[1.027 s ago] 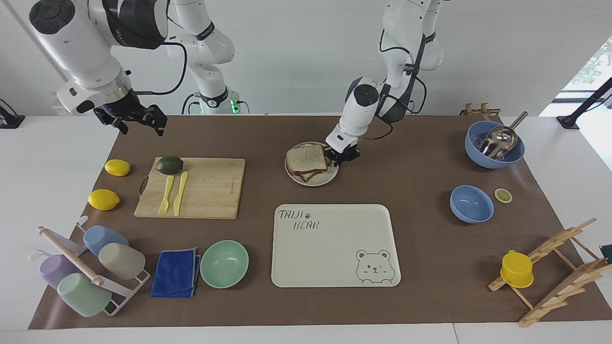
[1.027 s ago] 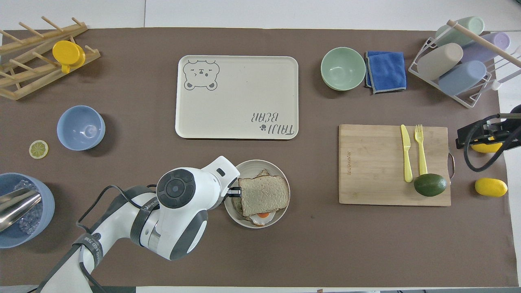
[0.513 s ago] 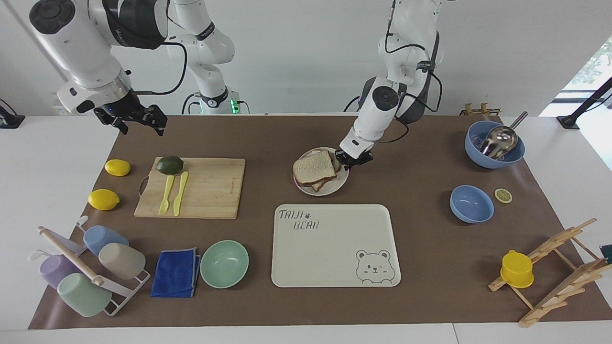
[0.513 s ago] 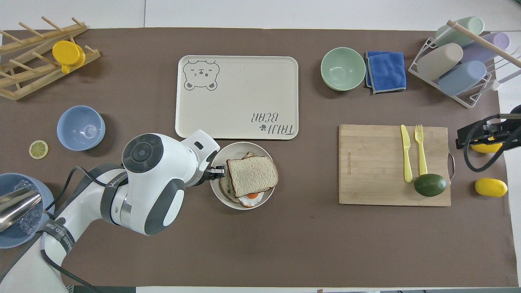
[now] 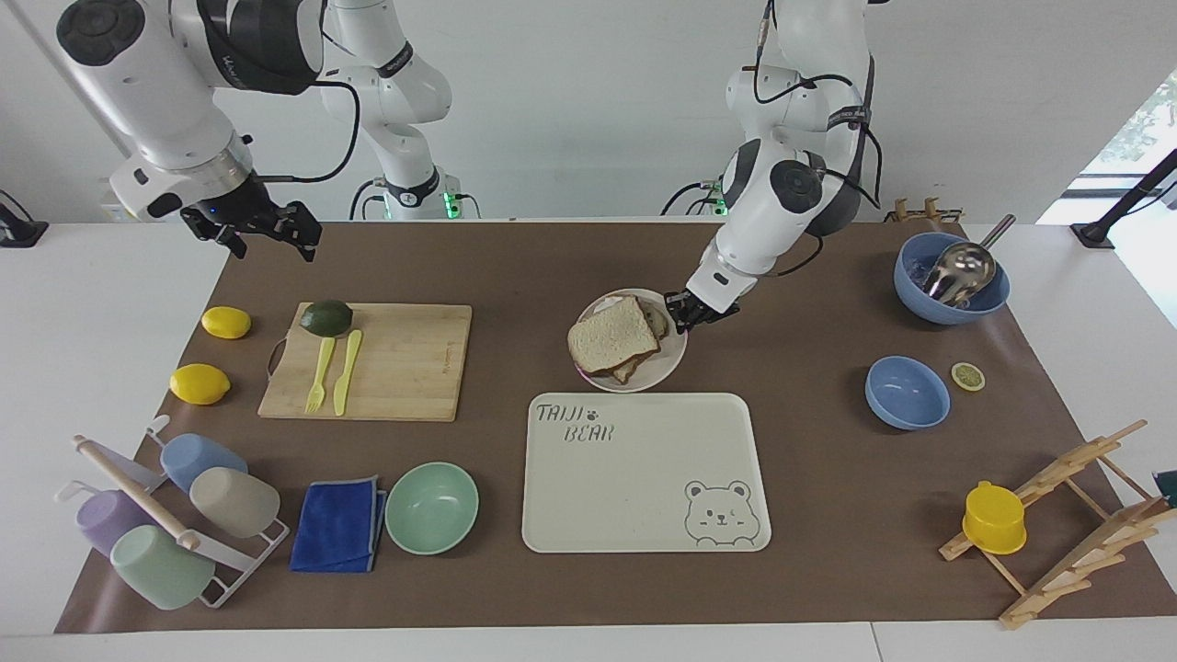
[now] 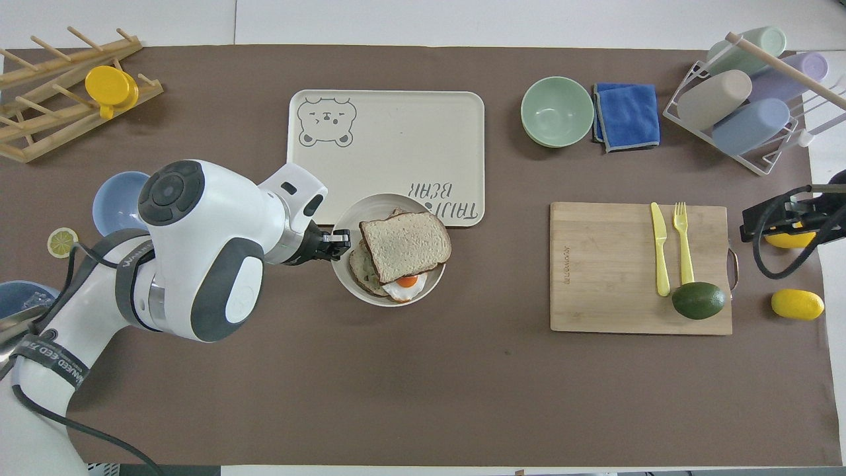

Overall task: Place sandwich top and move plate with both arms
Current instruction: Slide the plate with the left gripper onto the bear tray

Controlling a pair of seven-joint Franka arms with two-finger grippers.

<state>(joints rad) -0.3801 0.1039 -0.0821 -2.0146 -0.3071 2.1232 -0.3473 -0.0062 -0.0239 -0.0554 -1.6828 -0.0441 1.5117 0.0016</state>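
In the overhead view we found the left arm's white bulk covering part of a blue bowl (image 6: 112,198), and the bottom bread slice (image 6: 360,268) on the small round off-white plate (image 6: 390,297) showed only as an edge, with the fried egg (image 6: 404,283) peeking out on the side nearer the robots. The plate hung clear of the brown mat, held up by the left gripper.

The sandwich top (image 5: 613,335), a squarish pale brown speckled slice with a darker crust, lay flat on the stack, turned slightly askew, with no clear long axis. The plate sat just nearer the robots than the cream rectangular bear-printed tray (image 5: 644,478), its rim overlapping the tray's edge in the overhead view.

The left gripper (image 5: 691,313), black and two-fingered, had its jaws pinched on the plate's rim at the side toward the left arm's end of the table. The right gripper (image 5: 267,230) waited with jaws spread, up in the air over the mat's corner, near two yellow lemons (image 5: 225,322) and the wooden cutting board (image 5: 386,363).
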